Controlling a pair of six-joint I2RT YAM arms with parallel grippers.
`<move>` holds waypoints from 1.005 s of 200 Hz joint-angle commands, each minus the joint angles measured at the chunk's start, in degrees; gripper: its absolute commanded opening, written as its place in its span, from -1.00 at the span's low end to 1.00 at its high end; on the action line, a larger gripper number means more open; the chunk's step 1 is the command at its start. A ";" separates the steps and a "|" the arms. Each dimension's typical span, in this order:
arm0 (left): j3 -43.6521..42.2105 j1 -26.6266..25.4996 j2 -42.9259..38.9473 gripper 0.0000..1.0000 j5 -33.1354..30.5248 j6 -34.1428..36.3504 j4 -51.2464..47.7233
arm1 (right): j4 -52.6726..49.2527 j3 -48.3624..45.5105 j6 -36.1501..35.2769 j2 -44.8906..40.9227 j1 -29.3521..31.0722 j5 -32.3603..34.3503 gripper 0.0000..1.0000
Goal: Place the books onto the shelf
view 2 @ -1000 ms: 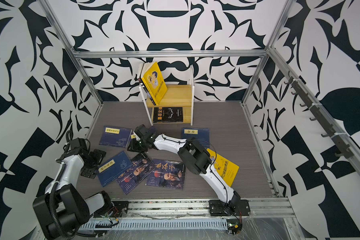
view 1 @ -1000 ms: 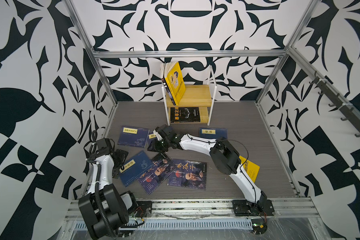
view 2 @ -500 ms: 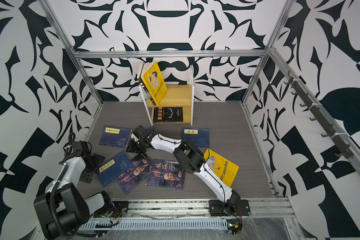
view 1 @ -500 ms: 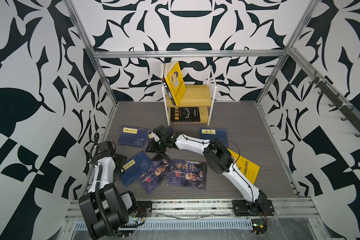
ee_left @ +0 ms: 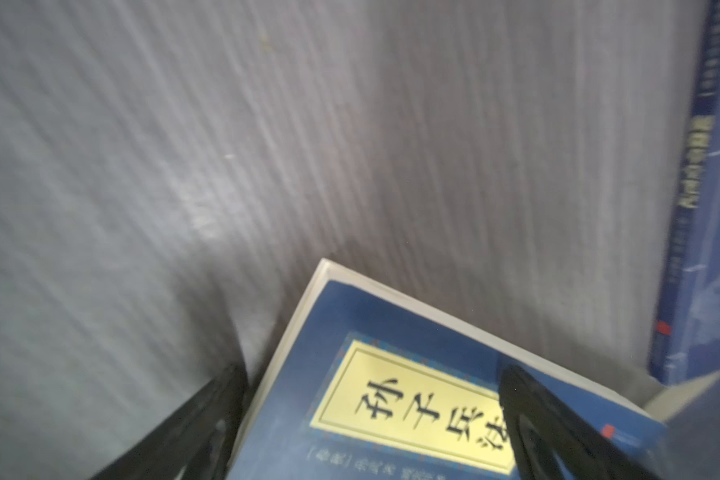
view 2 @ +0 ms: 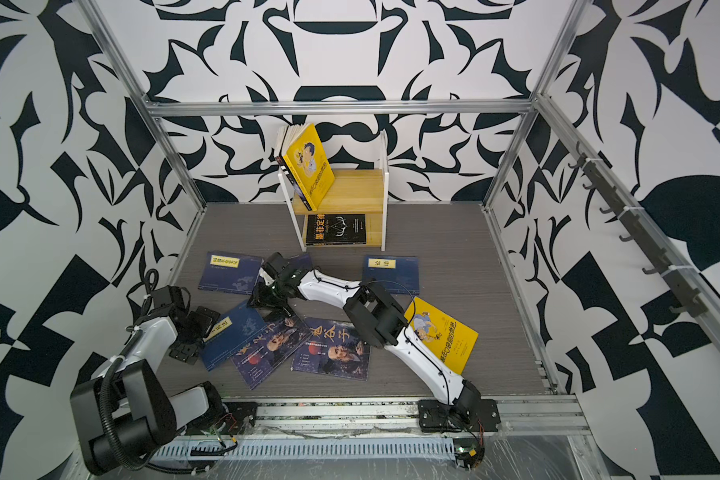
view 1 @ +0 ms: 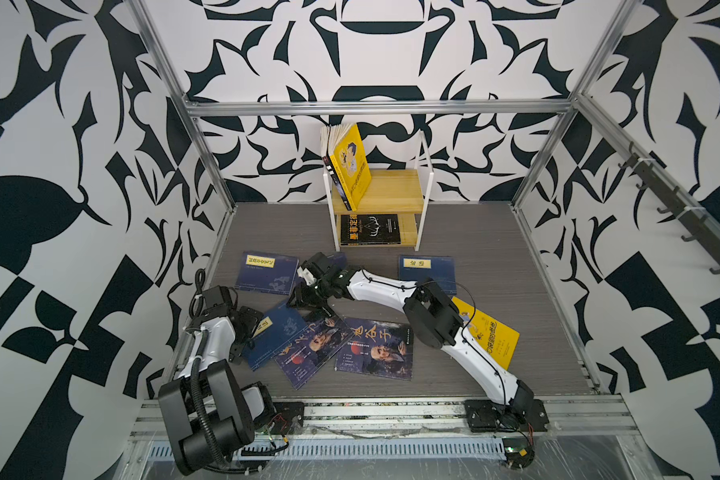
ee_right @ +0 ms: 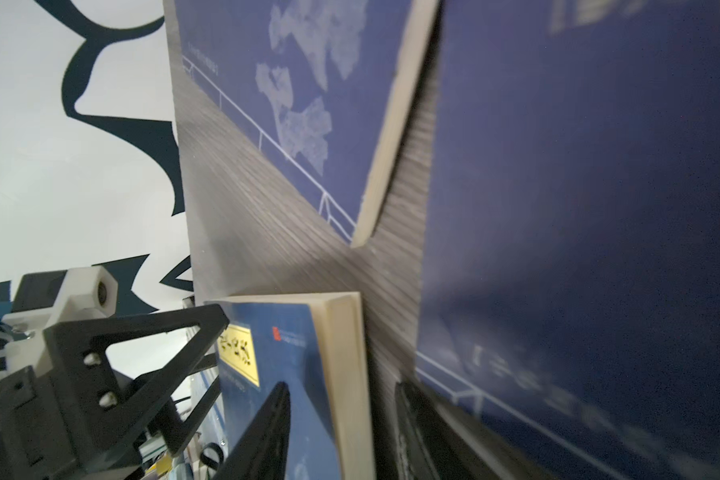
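Right gripper (view 1: 303,296) has slid toward nine o'clock, jaws half apart astride the navy book (view 1: 273,334), not visibly clamped. Left gripper (ee_left: 371,370), spread wide, straddles its label corner. Pickup appears imminent.

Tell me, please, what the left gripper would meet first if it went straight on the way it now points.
Probably the navy paperback with the yellow label: the open jaws of the left gripper straddle its corner, one jaw over the cover, one beside it above the grey wood-grain tabletop. Depth is unclear.
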 commanded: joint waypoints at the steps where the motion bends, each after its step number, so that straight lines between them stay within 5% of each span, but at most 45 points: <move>1: -2.44 -0.79 0.94 0.99 3.91 -1.84 2.47 | 0.29 1.72 0.38 0.00 0.92 -1.38 -0.11; 47: -2.92 -2.87 0.63 0.99 7.25 -2.36 5.13 | 9.55 -1.83 5.17 -2.47 1.07 -3.95 -0.20; 115: -1.23 -4.35 -0.62 0.99 8.31 -0.68 5.31 | 18.31 -14.19 5.37 -12.01 0.76 -2.16 -0.92; 201: 12.36 -5.41 -2.17 0.99 13.63 13.48 5.40 | 39.05 -42.97 6.84 -33.10 -6.21 5.66 -1.00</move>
